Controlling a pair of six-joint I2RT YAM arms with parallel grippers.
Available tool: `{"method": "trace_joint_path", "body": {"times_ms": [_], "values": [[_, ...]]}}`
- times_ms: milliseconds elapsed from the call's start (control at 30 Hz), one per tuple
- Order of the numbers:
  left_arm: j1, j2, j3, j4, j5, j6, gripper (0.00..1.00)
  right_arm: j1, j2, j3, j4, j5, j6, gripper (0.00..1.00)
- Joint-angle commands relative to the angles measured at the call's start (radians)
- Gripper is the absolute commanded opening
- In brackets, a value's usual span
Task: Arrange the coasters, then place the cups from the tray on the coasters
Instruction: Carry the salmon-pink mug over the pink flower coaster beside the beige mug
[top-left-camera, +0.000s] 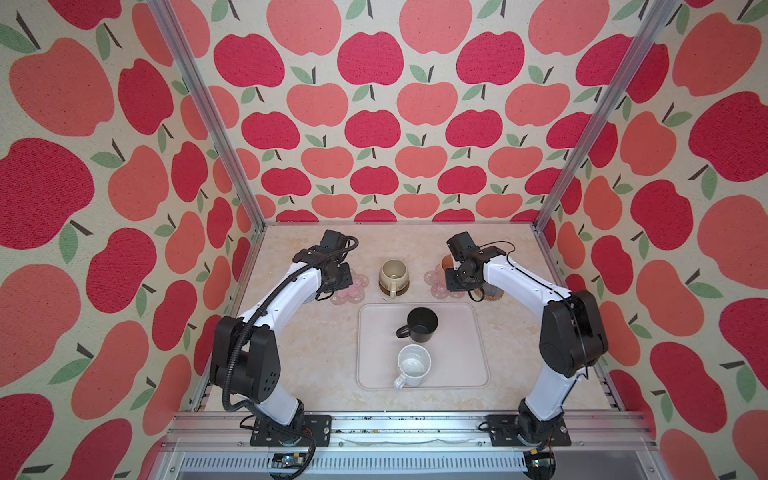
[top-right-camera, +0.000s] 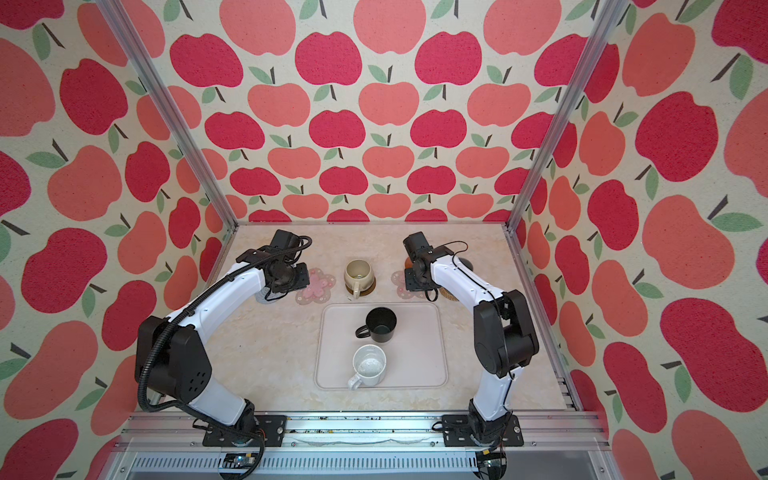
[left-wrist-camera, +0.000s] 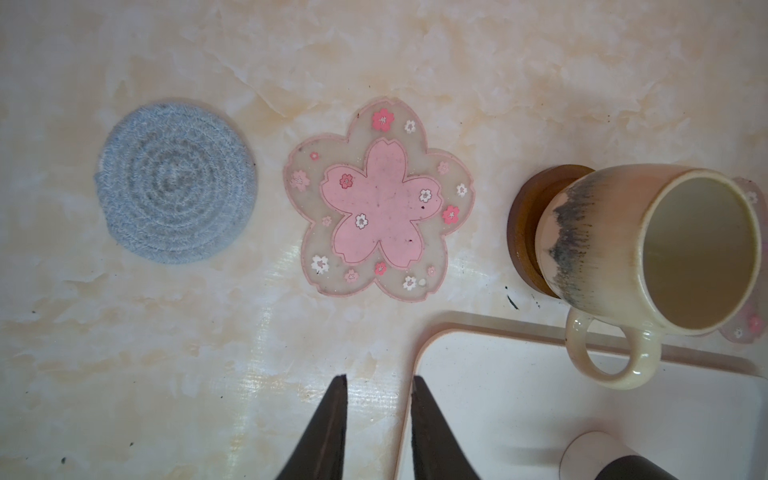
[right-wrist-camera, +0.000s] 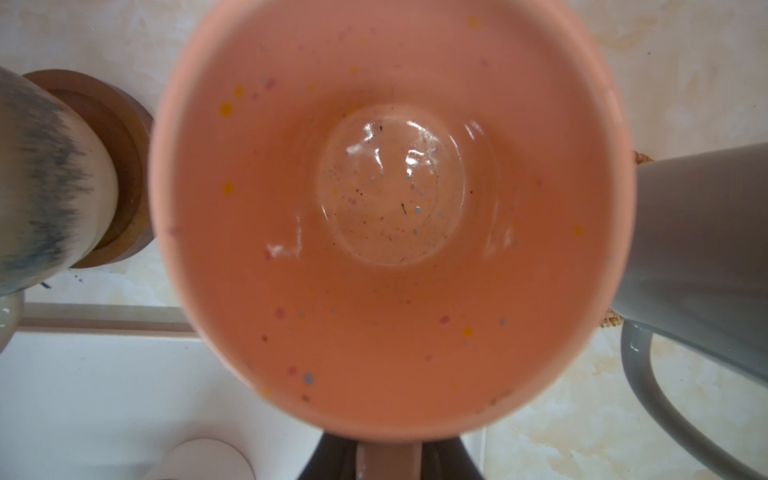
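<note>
A marble-patterned table (top-left-camera: 316, 353) seen from above, with a robot arm at each front corner. A pale tray (top-left-camera: 461, 353) lies midway along the front edge. On it stand a black mug (top-left-camera: 422, 324) and, nearer the front edge, a white mug (top-left-camera: 413, 365), both upright.

Beyond the tray, five coasters form a row across the table. From the left edge they run as follows:
- A bare grey crocheted coaster (left-wrist-camera: 174, 180).
- A bare pink flower coaster (left-wrist-camera: 378, 199).
- A dark wooden coaster (left-wrist-camera: 525, 232) carrying a cream mug (top-left-camera: 393, 272).
- A second pink flower coaster (top-left-camera: 434, 280).
- A rattan coaster (top-left-camera: 496, 296) under a tall grey mug (right-wrist-camera: 698, 249).

The left gripper (left-wrist-camera: 379, 377) hovers above the table just beside the tray's far-left corner. Its jaws are slightly apart with nothing between them.

The right gripper (right-wrist-camera: 388, 457) has its jaws clamped on the handle of the peach mug (right-wrist-camera: 390, 208). This mug is upright over the second flower coaster, between the cream and grey mugs. Whether its base rests on that coaster or hangs just above it cannot be told, because the mug fills the wrist view and the arm hides it from above.
</note>
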Motion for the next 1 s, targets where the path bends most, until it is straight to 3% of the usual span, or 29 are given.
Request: {"method": "trace_joint_path", "body": {"times_ms": [0,967], "values": [[0.011,0.019,0.016,0.008,0.012,0.018,0.29,-0.004,-0.001,0.048,0.046,0.001,0.041,0.00],[0.030,0.036,0.017,0.014,0.037,0.025,0.29,-0.003,0.050,0.071,0.042,-0.004,0.085,0.00]]}}
